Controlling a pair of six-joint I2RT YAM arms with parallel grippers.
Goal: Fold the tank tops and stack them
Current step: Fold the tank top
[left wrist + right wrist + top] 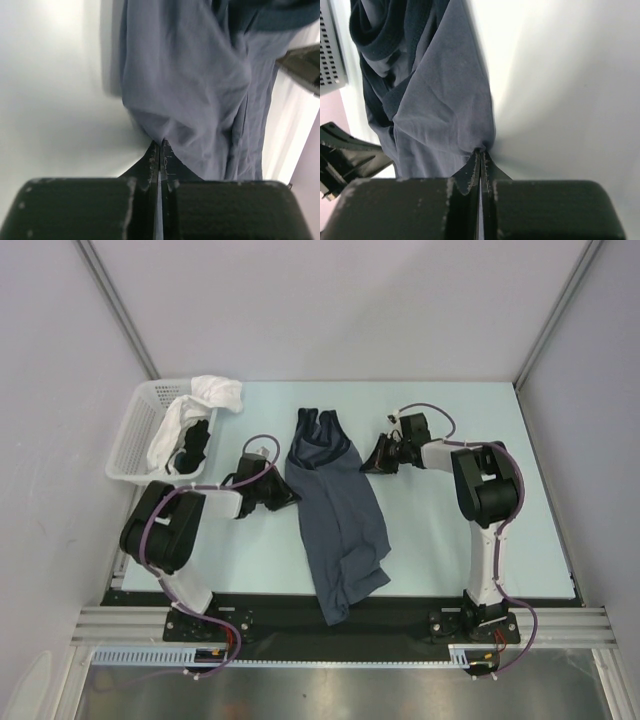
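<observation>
Both pincers are clamped tight! Left gripper (pixel 160 146) nips the slate-blue tank top (pixel 335 510) at its left edge, right gripper (pixel 481 153) the opposite edge. It lies mid-table (pixel 440 540), lengthwise far-to-near, straps far, hem nearest the bases.

Tank top (pixel 335 510) at fingertips: plain slate-blue, darker navy trim at end far from fingers (pixel 147 170). Fingers black w/ whitish scuffs. Table (pixel 500 420) pale mint. Basket (pixel 128 440): white lattice; inside, white cloth (pixel 215 392) & black cloth (pixel 196 445).
</observation>
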